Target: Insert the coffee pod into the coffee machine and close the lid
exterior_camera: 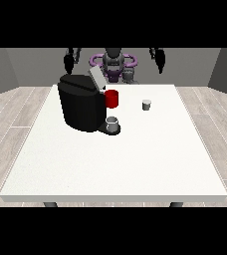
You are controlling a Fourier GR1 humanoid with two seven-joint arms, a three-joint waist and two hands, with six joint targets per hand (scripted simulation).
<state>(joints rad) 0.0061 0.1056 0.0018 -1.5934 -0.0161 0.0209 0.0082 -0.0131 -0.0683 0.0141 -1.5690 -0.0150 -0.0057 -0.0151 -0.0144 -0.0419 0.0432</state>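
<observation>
A black coffee machine [80, 107] stands on the white table [115, 159] at the left of centre, its grey lid [96, 78] tilted up and open. A small grey coffee pod [146, 104] sits on the table to the right of the machine, apart from it. The hand at the view's left [70, 60] hangs raised above the table's far edge, over the machine's back. The hand at the view's right [159, 58] is raised too, well behind and above the pod. Neither hand touches anything.
A red pod holder juts from the machine's right side. A grey cup [113, 124] rests on the machine's drip tray at the front. The robot's torso [113, 63] is behind the far edge.
</observation>
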